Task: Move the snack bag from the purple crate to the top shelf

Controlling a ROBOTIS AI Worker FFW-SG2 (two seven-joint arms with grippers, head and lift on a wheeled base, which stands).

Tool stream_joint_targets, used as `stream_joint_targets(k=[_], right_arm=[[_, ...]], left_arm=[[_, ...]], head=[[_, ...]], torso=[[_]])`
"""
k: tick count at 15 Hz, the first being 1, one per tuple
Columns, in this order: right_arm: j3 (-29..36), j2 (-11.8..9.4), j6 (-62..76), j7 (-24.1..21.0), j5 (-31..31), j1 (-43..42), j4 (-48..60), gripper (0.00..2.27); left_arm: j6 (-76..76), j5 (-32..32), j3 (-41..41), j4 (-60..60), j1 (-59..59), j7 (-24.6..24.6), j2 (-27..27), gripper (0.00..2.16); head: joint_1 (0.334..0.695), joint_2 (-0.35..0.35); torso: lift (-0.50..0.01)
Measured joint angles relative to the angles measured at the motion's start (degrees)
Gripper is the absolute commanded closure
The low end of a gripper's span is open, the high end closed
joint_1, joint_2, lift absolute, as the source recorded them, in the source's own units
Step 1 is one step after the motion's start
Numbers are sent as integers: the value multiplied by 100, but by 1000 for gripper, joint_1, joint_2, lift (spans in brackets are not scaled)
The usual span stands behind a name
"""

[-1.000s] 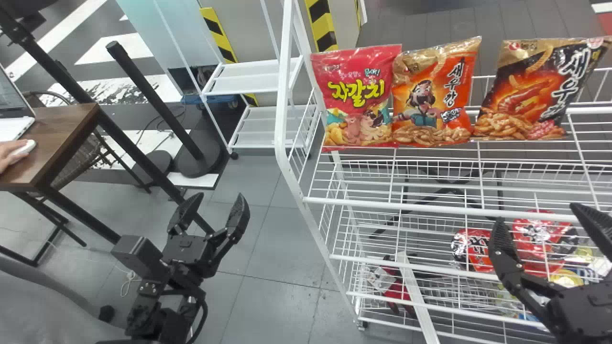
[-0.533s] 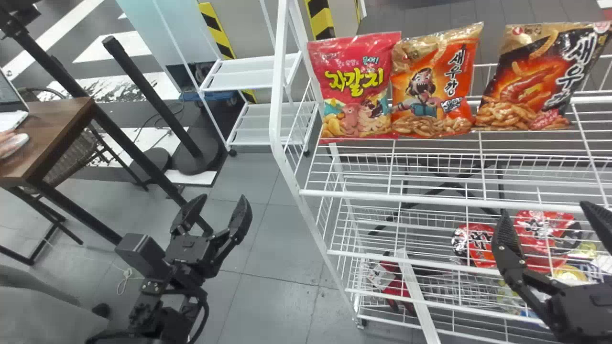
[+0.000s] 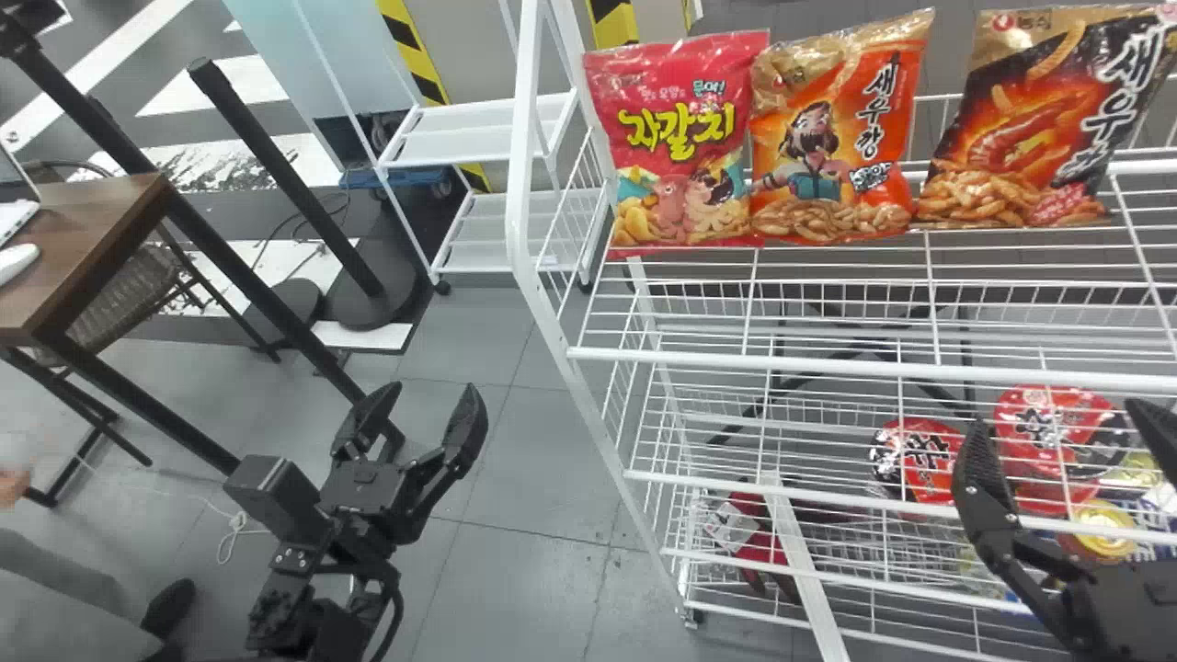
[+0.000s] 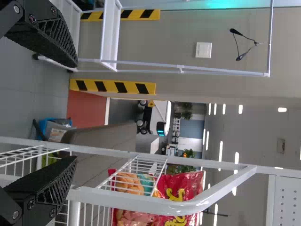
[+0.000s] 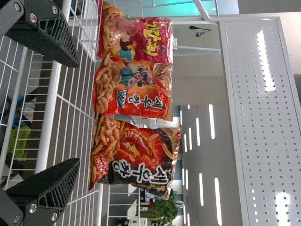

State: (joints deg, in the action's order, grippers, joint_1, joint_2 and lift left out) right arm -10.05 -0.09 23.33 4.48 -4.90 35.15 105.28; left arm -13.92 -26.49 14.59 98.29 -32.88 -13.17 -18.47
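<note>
Three snack bags stand upright side by side on the white wire top shelf point(image 3: 828, 365), at its far side, with their printed fronts facing the robot and their sealed tops up; which of them is the task's bag I cannot tell. The pink bag point(image 3: 680, 138) is at the left, its long axis close to vertical. The orange bag point(image 3: 832, 138) is in the middle, touching the pink one along the side, its long axis running up with a slight lean to the right. The black-and-orange bag point(image 3: 1030, 129) is at the right, its long axis leaning clearly rightward, so that between its top and the orange bag's there is an open wedge, while their bottom corners come close together.

The right gripper point(image 3: 1057, 418) is at the near right, on the near side of the bags and well apart from them, its two fingers spread wide with nothing held between them. The left gripper point(image 3: 420, 397) is at the near left, over the grey floor and left of the rack, its fingers also wide apart and holding nothing.

Red packages point(image 3: 919, 455) lie lower in the rack, toward the right. A brown table point(image 3: 83, 230) is at the far left.
</note>
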Motion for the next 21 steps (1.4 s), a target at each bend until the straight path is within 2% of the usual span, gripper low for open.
stream_joint_targets(k=[2, 4, 8, 14, 21], right_arm=[[-34, 0, -30, -153, 69, 121, 141, 100], [-247, 0, -77, -683, 126, 256, 342, 103], [-555, 0, -187, -1262, 375, 521, 827, 110], [-579, -138, -240, -1284, 650, 531, 824, 110], [-560, -161, -360, -1280, 574, 484, 764, 110]], left_arm=[[25, 5, 48, 28, -44, -100, 49, 130], [24, 86, 142, 33, -51, -238, 201, 130], [32, 307, 407, 134, -87, -416, 615, 130], [104, 756, 517, 328, -200, -413, 1070, 130], [73, 781, 484, 384, -227, -363, 1131, 130]], head=[[695, 350], [695, 350], [695, 350], [695, 350], [695, 350]], torso=[[-83], [-91], [-107], [-131], [-158]])
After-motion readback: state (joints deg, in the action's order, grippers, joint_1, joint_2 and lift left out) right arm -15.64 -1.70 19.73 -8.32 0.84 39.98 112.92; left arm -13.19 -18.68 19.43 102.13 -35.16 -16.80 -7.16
